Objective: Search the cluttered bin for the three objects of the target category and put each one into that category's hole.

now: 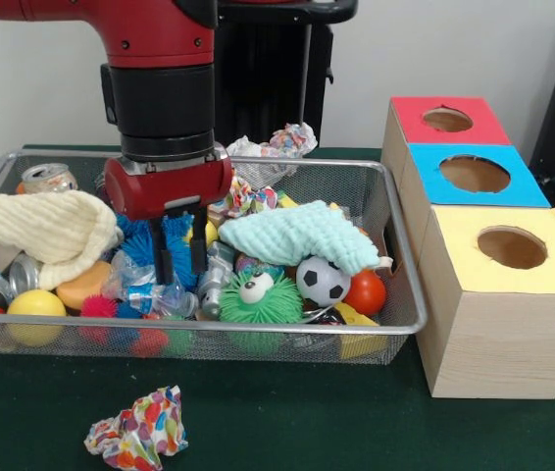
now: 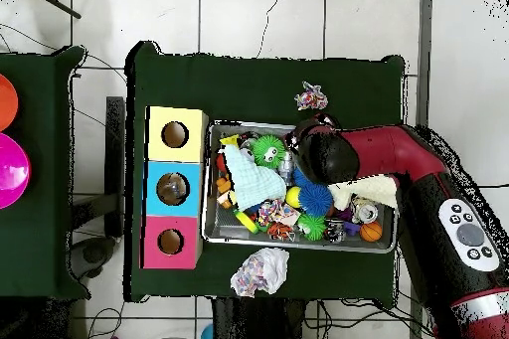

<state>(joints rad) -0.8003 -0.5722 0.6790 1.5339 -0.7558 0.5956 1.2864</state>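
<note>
step: wire mesh bin (image 1: 395, 245) is being searched | red-and-black claw (image 1: 180, 257) lowered, fingers apart, nothing clamped | next: blue spiky ball (image 1: 145, 245) right beside gets grabbed, probably

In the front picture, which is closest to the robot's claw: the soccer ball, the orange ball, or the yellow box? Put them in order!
Measured from the gripper:
1. Soccer ball, in the bin, nearest of the three.
2. Orange ball, just beyond the soccer ball, by the bin's end wall.
3. Yellow box, outside the bin, farthest.
</note>
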